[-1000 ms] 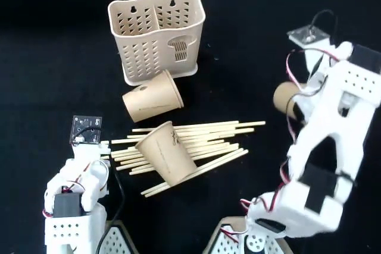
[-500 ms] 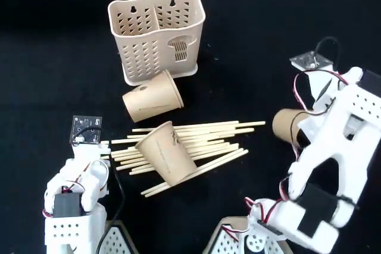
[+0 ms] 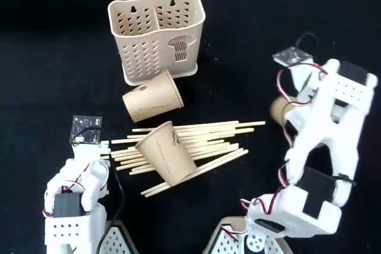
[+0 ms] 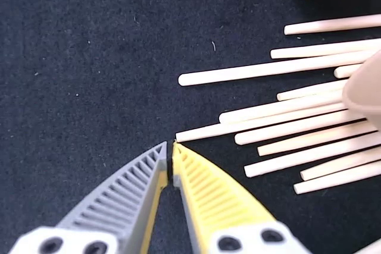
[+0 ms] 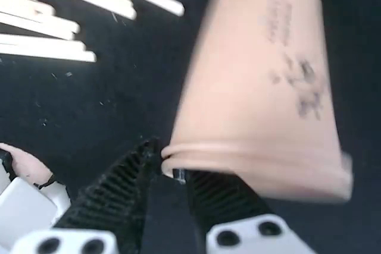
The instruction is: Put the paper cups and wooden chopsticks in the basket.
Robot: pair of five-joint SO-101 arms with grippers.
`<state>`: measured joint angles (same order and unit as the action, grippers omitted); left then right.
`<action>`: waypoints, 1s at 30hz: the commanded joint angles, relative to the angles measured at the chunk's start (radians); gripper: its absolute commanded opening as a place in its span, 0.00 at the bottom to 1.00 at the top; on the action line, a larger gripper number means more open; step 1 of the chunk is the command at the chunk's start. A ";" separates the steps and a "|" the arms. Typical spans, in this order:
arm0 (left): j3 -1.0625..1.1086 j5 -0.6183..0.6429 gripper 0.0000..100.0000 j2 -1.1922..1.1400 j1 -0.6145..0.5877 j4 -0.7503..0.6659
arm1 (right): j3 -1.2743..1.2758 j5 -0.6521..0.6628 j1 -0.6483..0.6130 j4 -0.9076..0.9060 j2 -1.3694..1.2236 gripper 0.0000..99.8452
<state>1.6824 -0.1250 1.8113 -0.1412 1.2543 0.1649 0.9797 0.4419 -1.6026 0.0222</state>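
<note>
A beige slotted basket (image 3: 156, 28) with two compartments stands at the back of the black table. One paper cup (image 3: 152, 97) lies on its side just in front of it. A second cup (image 3: 167, 153) rests across a spread of wooden chopsticks (image 3: 208, 138) at mid-table. My right gripper (image 5: 172, 168) is shut on the rim of a third paper cup (image 5: 262, 99) (image 3: 278, 110), which hangs above the table to the right of the chopsticks. My left gripper (image 4: 171, 147) is shut with nothing in it, its tips right beside the near-left ends of the chopsticks (image 4: 280, 117).
The left arm (image 3: 74, 188) sits folded at the front left, and the right arm (image 3: 324, 147) rises over the front right. Bare black table lies to the left of the basket and between the basket and the right arm.
The right arm, holding the cup, moved down and a little left, toward the chopsticks. The left arm kept still.
</note>
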 commanded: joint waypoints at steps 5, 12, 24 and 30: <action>0.015 0.003 0.03 0.008 -0.007 0.018 | -0.030 -0.081 -0.132 0.055 0.116 0.21; 0.015 0.003 0.03 0.008 -0.007 0.018 | -0.033 -0.083 -0.195 0.129 0.116 0.19; 0.015 0.003 0.03 0.008 -0.007 0.018 | -0.033 -0.176 -0.267 0.331 0.114 0.13; 0.015 0.003 0.03 0.008 -0.007 0.018 | -0.004 -0.181 -0.348 0.327 0.116 0.09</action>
<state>1.6824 -0.1250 1.8113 -0.1412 1.2543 0.1649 0.8094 0.1350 -1.2927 0.0959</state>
